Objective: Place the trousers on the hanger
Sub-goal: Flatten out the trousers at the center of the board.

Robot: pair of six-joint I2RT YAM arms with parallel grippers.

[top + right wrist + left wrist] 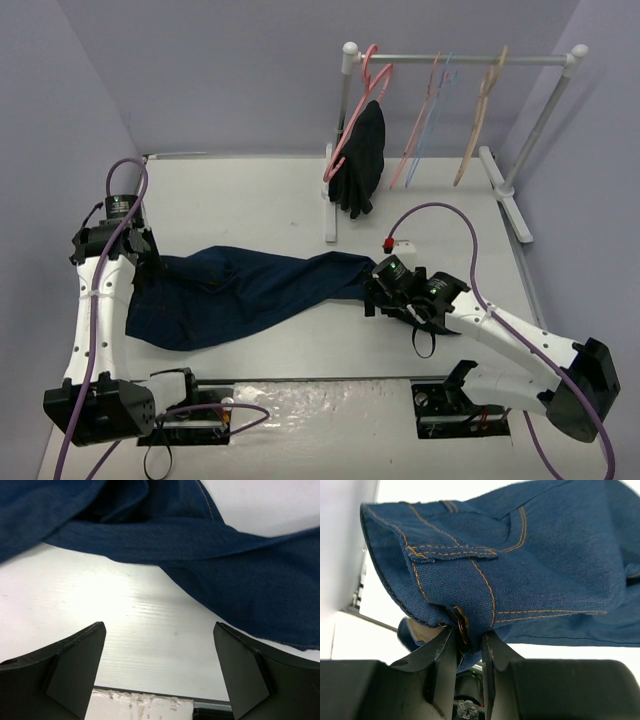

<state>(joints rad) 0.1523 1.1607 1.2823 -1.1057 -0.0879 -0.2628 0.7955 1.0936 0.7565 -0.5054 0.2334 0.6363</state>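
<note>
Two arms work on a white table [280,200]. The left gripper [469,634] is clamped on the jeans [250,290] at the waistband edge. Orange-stitched denim is pinched tight between both fingers and bunches above them.

The right gripper [160,630] has its jaws spread wide with nothing between them. It sits low over bare tabletop at the leg end, with the denim just ahead of the fingertips and not touching them.

The jeans lie stretched across the middle of the table, waist at the left gripper and legs running toward the right gripper.

The light-blue wire hanger [436,108] hangs on the rack [460,58] at back right, well apart from the jeans. It is just beside a pink hanger [412,150], with a beige hanger [478,125] further right. A black garment [365,160] hangs from another pink hanger at the rail's left end.
</note>
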